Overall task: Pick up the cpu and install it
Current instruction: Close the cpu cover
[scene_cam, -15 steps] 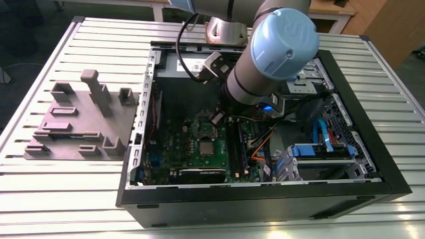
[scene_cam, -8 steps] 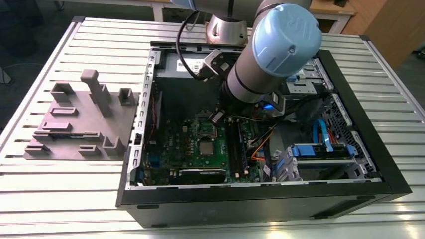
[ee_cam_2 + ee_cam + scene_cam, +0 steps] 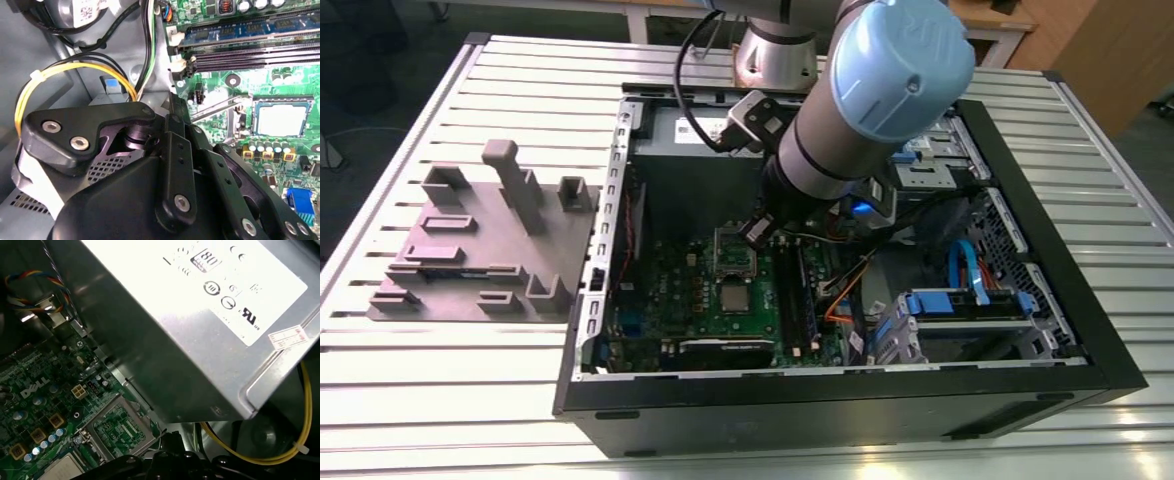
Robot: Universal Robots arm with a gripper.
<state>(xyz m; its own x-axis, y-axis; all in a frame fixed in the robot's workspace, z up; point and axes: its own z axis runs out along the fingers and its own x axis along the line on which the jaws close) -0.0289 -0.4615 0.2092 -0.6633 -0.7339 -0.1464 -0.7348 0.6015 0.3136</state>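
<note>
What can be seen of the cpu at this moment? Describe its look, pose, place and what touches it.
The cpu is a small, flat square chip with a pale silvery top that looks like metal. It lies level in the socket on the green motherboard, enclosed by the socket's dark rim. The socket's load frame is swung open beside it and the thin metal lever is raised, so its top is uncovered. Nothing rests on it or holds it.
</note>
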